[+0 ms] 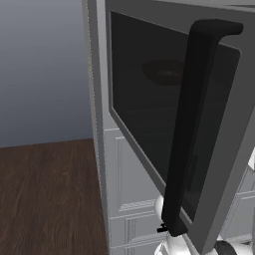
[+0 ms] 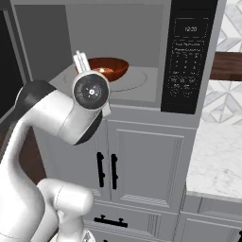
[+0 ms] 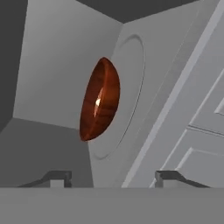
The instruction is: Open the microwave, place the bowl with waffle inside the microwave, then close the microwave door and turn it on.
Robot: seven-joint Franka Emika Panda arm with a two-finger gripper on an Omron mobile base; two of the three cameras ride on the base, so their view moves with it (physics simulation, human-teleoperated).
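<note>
My two fingertips (image 3: 56, 177) stand wide, holding nothing; the round brown wooden bowl (image 3: 99, 99) sits on the grey microwave's (image 2: 137, 28) turntable, so I should clear the opening before swinging the dark-glass microwave door (image 1: 164, 114) shut.

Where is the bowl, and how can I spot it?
Find the open microwave above the white cabinet doors. Inside, on the round grey turntable, sits the bowl. It is the one shiny reddish-brown thing among all that grey, left of the black keypad.
</note>
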